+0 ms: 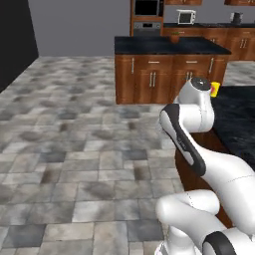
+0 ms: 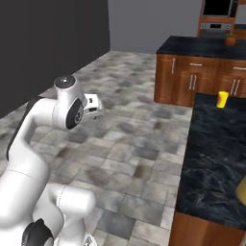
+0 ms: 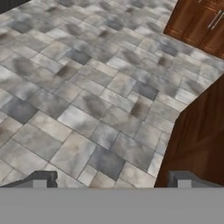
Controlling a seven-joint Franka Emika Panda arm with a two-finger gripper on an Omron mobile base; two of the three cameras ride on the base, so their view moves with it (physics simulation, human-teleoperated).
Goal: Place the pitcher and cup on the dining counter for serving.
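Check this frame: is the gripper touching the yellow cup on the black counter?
Apart. In the right base view the gripper hangs open over the tiled floor, while the cup stands on the far end of the dining counter, with bare floor between them.

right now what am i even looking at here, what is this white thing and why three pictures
The white thing is a robot arm in a simulated kitchen. Two pictures come from cameras on its base, behind it to the left and right. The third looks along its end effector, aimed down at the tiled floor; its two dark fingertips stand wide apart, open and holding nothing. A small yellow cup stands on the long black dining counter. A yellow shape at the right base view's right edge cannot be identified.
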